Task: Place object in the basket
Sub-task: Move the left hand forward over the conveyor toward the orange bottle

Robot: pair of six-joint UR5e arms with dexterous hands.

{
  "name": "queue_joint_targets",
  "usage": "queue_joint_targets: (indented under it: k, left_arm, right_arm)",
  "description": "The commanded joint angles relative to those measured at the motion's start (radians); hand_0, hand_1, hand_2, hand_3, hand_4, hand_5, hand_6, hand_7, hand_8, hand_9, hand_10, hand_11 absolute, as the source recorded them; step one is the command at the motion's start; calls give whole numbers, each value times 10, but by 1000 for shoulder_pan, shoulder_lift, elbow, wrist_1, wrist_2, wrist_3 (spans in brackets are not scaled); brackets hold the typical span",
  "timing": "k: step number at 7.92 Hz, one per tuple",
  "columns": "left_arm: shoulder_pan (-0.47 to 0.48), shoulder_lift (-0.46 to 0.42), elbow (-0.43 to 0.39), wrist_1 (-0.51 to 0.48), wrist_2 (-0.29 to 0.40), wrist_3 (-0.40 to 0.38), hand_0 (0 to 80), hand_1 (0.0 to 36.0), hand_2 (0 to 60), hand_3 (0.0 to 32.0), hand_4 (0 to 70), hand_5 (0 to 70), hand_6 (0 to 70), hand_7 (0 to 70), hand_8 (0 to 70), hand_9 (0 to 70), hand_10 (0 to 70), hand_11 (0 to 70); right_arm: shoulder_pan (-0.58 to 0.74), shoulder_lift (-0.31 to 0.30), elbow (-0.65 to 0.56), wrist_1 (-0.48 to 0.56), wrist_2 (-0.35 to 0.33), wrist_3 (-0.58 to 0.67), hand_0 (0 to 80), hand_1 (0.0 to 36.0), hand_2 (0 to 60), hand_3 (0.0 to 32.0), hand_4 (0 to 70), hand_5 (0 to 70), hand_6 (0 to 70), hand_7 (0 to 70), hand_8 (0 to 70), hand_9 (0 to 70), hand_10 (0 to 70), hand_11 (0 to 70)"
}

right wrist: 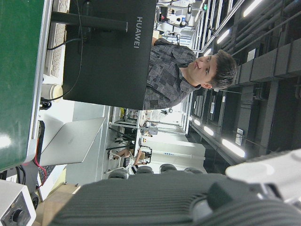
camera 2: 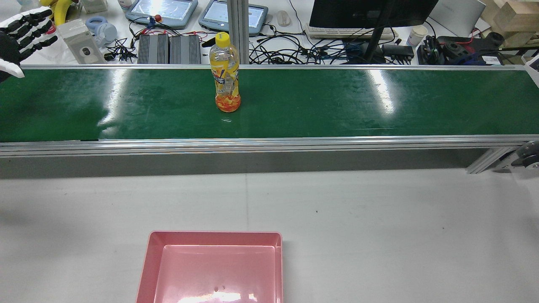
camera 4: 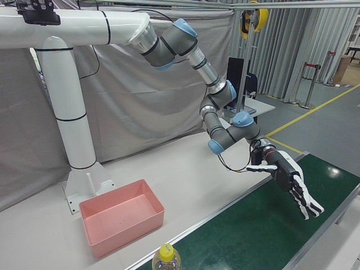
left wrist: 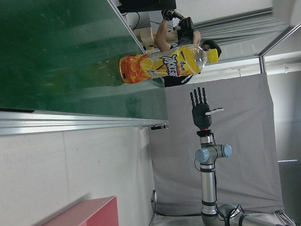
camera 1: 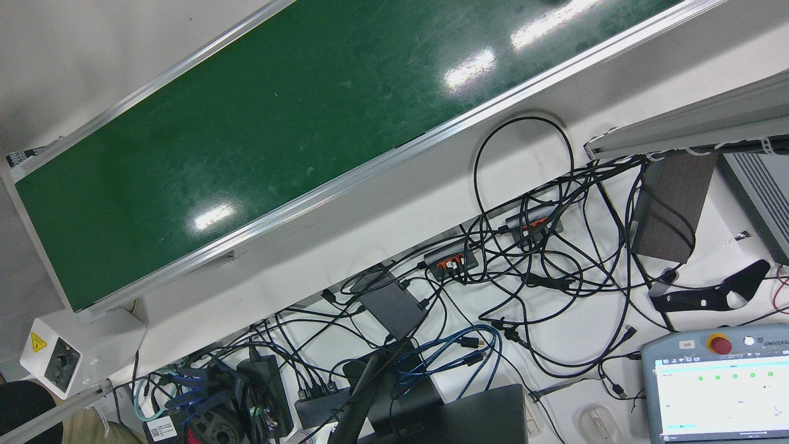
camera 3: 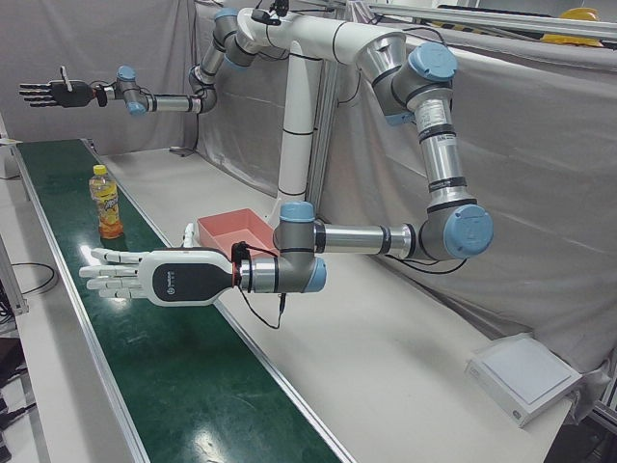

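Observation:
An orange drink bottle [camera 2: 227, 80] with a yellow cap stands upright on the green conveyor belt [camera 2: 358, 105]. It also shows in the left-front view [camera 3: 106, 203] and the left hand view [left wrist: 164, 66]. The pink basket [camera 2: 214, 234] sits empty on the white table before the belt. My left hand [camera 2: 23, 31] is open with its fingers stretched out. It hovers over the belt's far left end, well apart from the bottle, and also shows in the left-front view [camera 3: 154, 277]. My right hand [camera 3: 58, 94] is open and raised high beyond the bottle, outside the rear view.
Behind the belt a cluttered desk holds teach pendants [camera 2: 162, 8], a monitor [camera 2: 370, 10] and tangled cables [camera 1: 524, 259]. An aluminium post [camera 2: 238, 29] stands just behind the bottle. A person [right wrist: 188, 70] stands on the far side.

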Motion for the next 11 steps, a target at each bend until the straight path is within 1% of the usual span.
queue_joint_targets:
  k: [1, 2, 3, 4, 6, 7, 8, 9, 10, 11]
  left_arm:
    - [1, -3, 12, -4, -2, 0, 569, 83, 0, 12, 86, 115, 0, 0, 20, 13, 43, 79]
    - [1, 0, 12, -15, -2, 0, 553, 81, 0, 22, 83, 94, 0, 0, 16, 9, 43, 79]
    - [1, 2, 12, -24, -4, 0, 530, 32, 0, 26, 78, 83, 0, 0, 11, 4, 39, 70]
    - [1, 2, 12, -27, -5, 0, 526, 28, 0, 30, 77, 85, 0, 0, 14, 9, 41, 72]
    - [1, -3, 11, -26, -7, 2, 540, 44, 0, 24, 83, 104, 0, 0, 19, 15, 41, 74]
    - [13, -9, 8, -24, -8, 20, 554, 52, 0, 20, 88, 107, 0, 0, 23, 20, 42, 76]
    - [74, -10, 14, -19, -14, 32, 558, 52, 0, 20, 87, 106, 0, 0, 16, 9, 52, 90]
    - [105, -7, 12, -18, -77, 34, 548, 43, 0, 24, 86, 104, 0, 0, 20, 17, 50, 86]
    - [119, -18, 11, -16, -100, 32, 548, 49, 0, 24, 87, 106, 0, 0, 18, 14, 45, 80]
    - [119, -53, 11, 20, -100, 34, 551, 59, 0, 24, 86, 106, 0, 0, 15, 9, 44, 79]
  right_arm:
    - [1, 0, 1, 0, 0, 2, 0, 0, 0, 0, 0, 0, 0, 0, 0, 0, 0, 0]
    - [1, 0, 1, 0, 0, 0, 0, 0, 0, 0, 0, 0, 0, 0, 0, 0, 0, 0]
    - [1, 0, 1, 0, 0, 0, 0, 0, 0, 0, 0, 0, 0, 0, 0, 0, 0, 0]
    - [-1, 0, 1, 0, 0, 0, 0, 0, 0, 0, 0, 0, 0, 0, 0, 0, 0, 0]
    - [1, 0, 2, 0, 0, 2, 0, 0, 0, 0, 0, 0, 0, 0, 0, 0, 0, 0]
    - [1, 0, 5, 0, 0, 2, 0, 0, 0, 0, 0, 0, 0, 0, 0, 0, 0, 0]
    - [2, 0, 10, 0, 0, 2, 0, 0, 0, 0, 0, 0, 0, 0, 0, 0, 0, 0]
    - [4, 0, 10, 0, 0, 2, 0, 0, 0, 0, 0, 0, 0, 0, 0, 0, 0, 0]
    - [4, 0, 10, 0, 0, 2, 0, 0, 0, 0, 0, 0, 0, 0, 0, 0, 0, 0]
    - [2, 0, 10, 0, 0, 2, 0, 0, 0, 0, 0, 0, 0, 0, 0, 0, 0, 0]
